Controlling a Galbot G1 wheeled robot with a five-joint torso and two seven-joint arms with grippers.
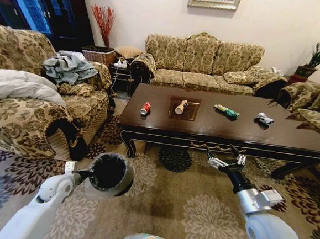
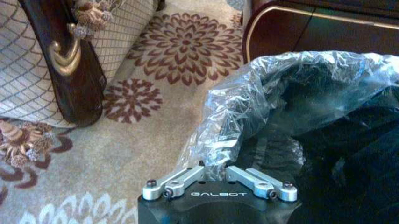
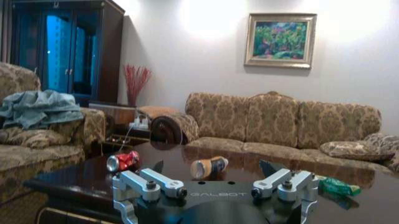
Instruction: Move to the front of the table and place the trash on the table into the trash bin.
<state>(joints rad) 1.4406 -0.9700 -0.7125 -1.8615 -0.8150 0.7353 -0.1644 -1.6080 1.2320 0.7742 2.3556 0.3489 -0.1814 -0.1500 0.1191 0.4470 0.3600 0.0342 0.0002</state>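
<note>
The dark wood table (image 1: 291, 142) stands ahead of me. On its top lie the trash items: a red can (image 1: 145, 108), a tan bottle (image 1: 181, 107), a green-yellow packet (image 1: 227, 111) and a silver-white wrapper (image 1: 265, 119). My left gripper (image 1: 84, 174) is shut on the rim of the black trash bin (image 1: 110, 174), held low over the carpet left of the table's front. The left wrist view shows the gripper (image 2: 215, 173) pinching the bin's plastic liner (image 2: 249, 98). My right gripper (image 1: 226, 158) hangs open just before the table's front edge, facing the can (image 3: 123, 161), bottle (image 3: 209, 167) and packet (image 3: 339, 186).
A patterned armchair (image 1: 33, 115) with a white cloth stands to the left, its dark leg (image 2: 68, 60) near the bin. A long sofa (image 1: 203, 65) is behind the table and another seat (image 1: 319, 110) is at the right. Flowered carpet (image 1: 164, 208) lies between me and the table.
</note>
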